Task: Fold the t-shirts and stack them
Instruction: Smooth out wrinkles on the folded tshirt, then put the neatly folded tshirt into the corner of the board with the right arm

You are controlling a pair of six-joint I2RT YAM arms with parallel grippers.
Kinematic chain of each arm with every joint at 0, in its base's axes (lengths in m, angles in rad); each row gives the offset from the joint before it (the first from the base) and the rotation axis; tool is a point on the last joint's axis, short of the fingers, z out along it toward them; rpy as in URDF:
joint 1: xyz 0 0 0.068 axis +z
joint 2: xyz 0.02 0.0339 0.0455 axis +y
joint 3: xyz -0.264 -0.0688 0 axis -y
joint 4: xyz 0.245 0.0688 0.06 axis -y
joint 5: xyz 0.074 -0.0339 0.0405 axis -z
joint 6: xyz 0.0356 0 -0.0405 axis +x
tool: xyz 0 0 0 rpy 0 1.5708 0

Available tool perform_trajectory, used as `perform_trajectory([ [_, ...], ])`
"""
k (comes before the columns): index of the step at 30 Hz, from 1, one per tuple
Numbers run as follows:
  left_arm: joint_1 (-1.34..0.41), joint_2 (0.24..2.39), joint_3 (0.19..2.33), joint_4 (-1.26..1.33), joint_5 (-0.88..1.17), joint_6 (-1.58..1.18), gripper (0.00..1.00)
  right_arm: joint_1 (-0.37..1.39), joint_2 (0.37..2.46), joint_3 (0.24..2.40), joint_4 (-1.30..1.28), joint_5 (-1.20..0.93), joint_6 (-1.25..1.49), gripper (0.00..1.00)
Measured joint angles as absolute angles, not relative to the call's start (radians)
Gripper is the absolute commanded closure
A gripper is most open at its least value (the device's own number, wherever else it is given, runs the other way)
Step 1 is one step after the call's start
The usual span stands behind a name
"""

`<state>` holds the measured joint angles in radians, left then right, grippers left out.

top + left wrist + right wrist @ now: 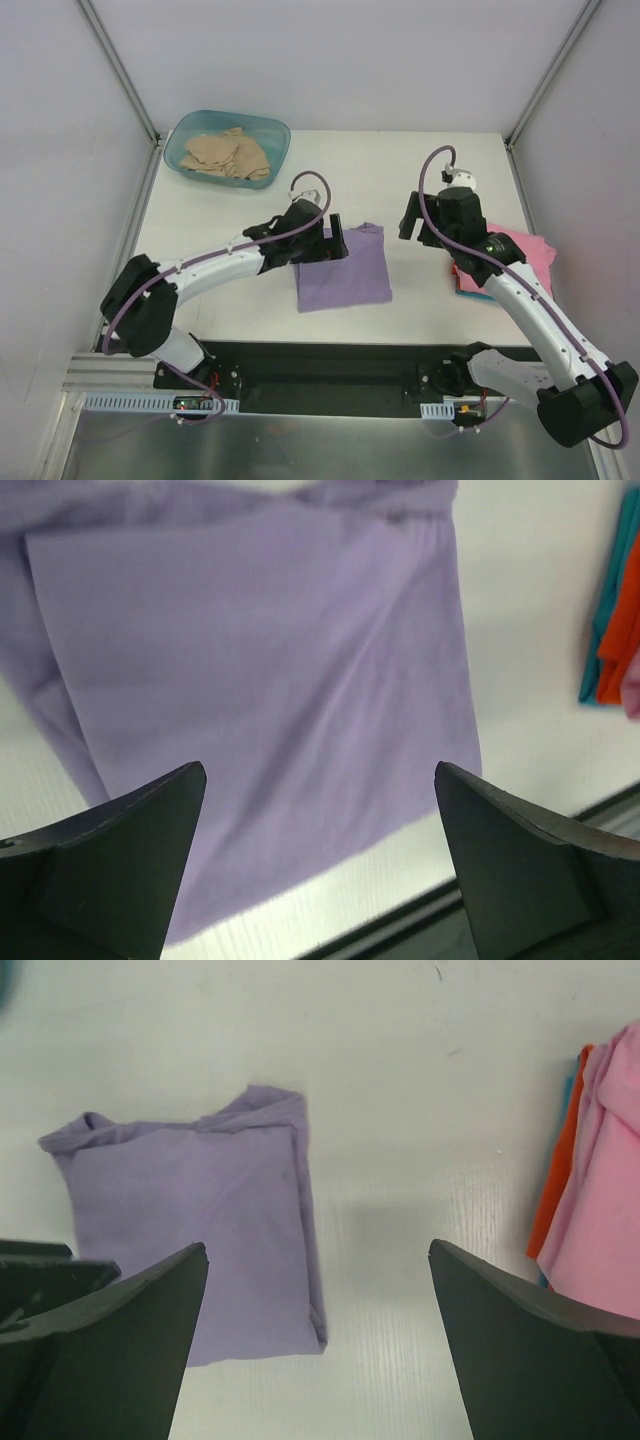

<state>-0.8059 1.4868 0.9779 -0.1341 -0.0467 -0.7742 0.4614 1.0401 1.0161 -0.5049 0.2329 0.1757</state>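
- Lavender t-shirt (pixel 343 268) folded to a rough rectangle near the middle of the table (pixel 400 170); far edge bunched and rumpled, near and right edges fairly straight.
- Left pincer (pixel 325 243) hovering at the lavender shirt's upper left corner, jaws wide, holding nothing; in the left wrist view, only purple cloth between the fingers.
- Right pincer (pixel 420 228) above bare table between the lavender shirt and the pink t-shirt (pixel 527 252), jaws wide, likewise holding nothing.
- Pink t-shirt at the right side of the table, topping a small pile; orange and teal cloth edges (pixel 556 1200) peeking from under it; how neatly that pile is folded, hard to tell.
- Tan t-shirt (pixel 228 154) crumpled in the teal tub (pixel 276 140) at the far left, not yet folded.
- Likely step in hand: carrying the folded lavender shirt over onto the pink pile, or giving it one more fold first; cannot tell which.
- To do it well: lower each pincer onto an opposite edge and pinch through every layer, not just the top one; otherwise the fold likely to fall open on lifting.
- Lift both sides level and together, keep the cloth lightly taut, travel low; set down square on the pink shirt with edges aligned; release only once resting flat.
- Worth smoothing the bunched far edge, lest the stack sit lopsided.
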Motion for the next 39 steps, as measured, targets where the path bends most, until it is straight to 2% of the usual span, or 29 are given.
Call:
perform_trajectory([
  [4, -0.743, 1.648, 1.104, -0.130, -0.047, -0.734, 0.01, 0.461, 1.033, 0.942, -0.507, 0.246, 0.192, 0.03],
  [11, -0.678, 1.854, 1.182, -0.178, -0.117, -0.705, 0.01, 0.460, 1.104, 0.902, -0.513, 0.239, 0.207, 0.03],
  [19, -0.674, 1.911, 1.254, -0.229, -0.194, -0.726, 0.01, 0.461, 1.322, 0.947, -0.539, 0.204, 0.206, 0.03],
  [32, -0.674, 1.759, 1.248, -0.325, -0.271, -0.682, 0.01, 0.515, 1.590, 1.055, -0.496, 0.014, 0.206, 0.01],
  [35, -0.674, 1.659, 1.216, -0.327, -0.272, -0.664, 0.01, 0.531, 1.640, 1.071, -0.500, 0.003, 0.206, 0.07],
  [39, -0.674, 1.479, 1.122, -0.324, -0.298, -0.657, 0.01, 0.543, 1.694, 1.084, -0.501, -0.002, 0.210, 0.19],
])
